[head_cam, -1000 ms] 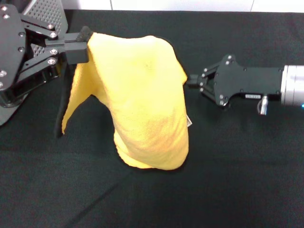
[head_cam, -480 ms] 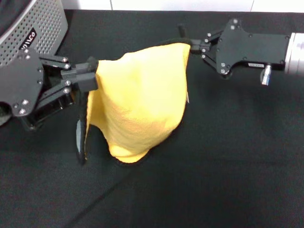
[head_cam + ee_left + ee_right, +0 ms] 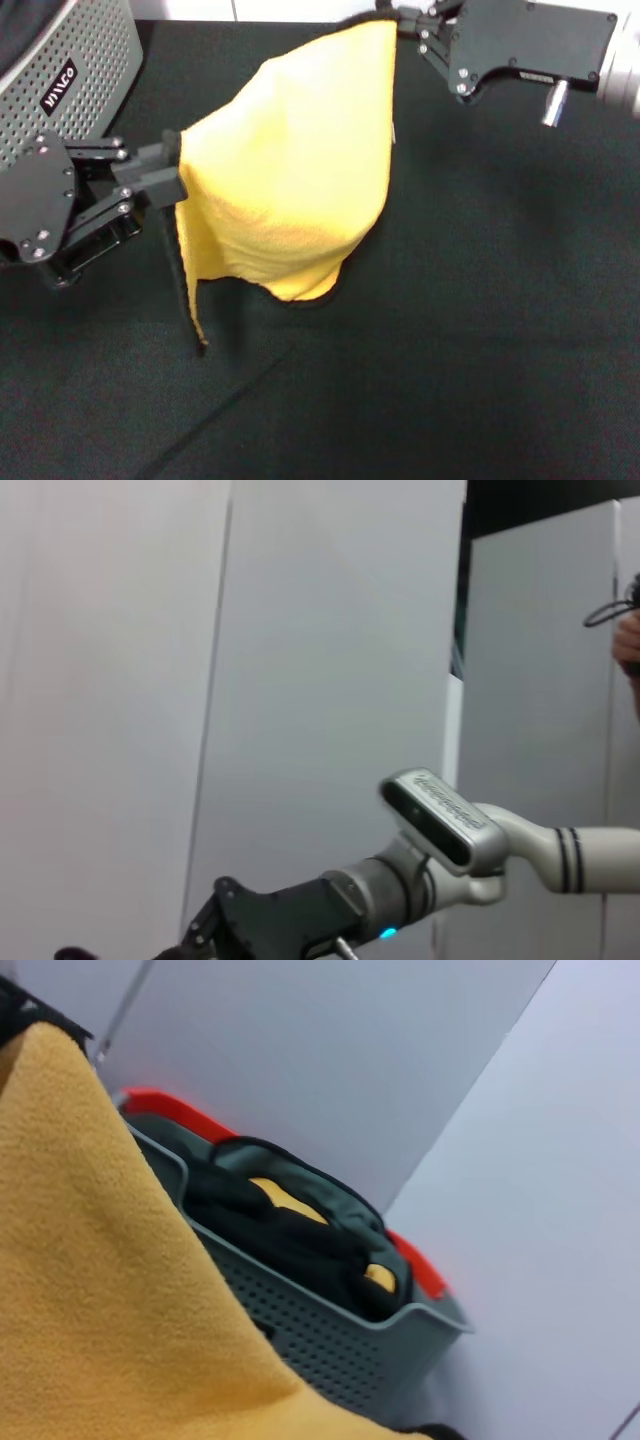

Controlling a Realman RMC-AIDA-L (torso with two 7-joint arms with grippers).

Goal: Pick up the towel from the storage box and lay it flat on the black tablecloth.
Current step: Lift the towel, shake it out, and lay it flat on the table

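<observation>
Left hand and right hand clamped on towel edges, hanging above black tablecloth, storage box behind.

The left gripper is a matte black assembly of flat plates and linkage bars studded with small silver screw heads, ending in blocky black fingers. The right gripper has the same black, screw-dotted build, with a small white label, a short silver cylindrical stub and a silver-grey wrist section behind. The left wrist view shows the right arm as silver-grey with a dark band, two thin black stripes and a small blue light.
</observation>
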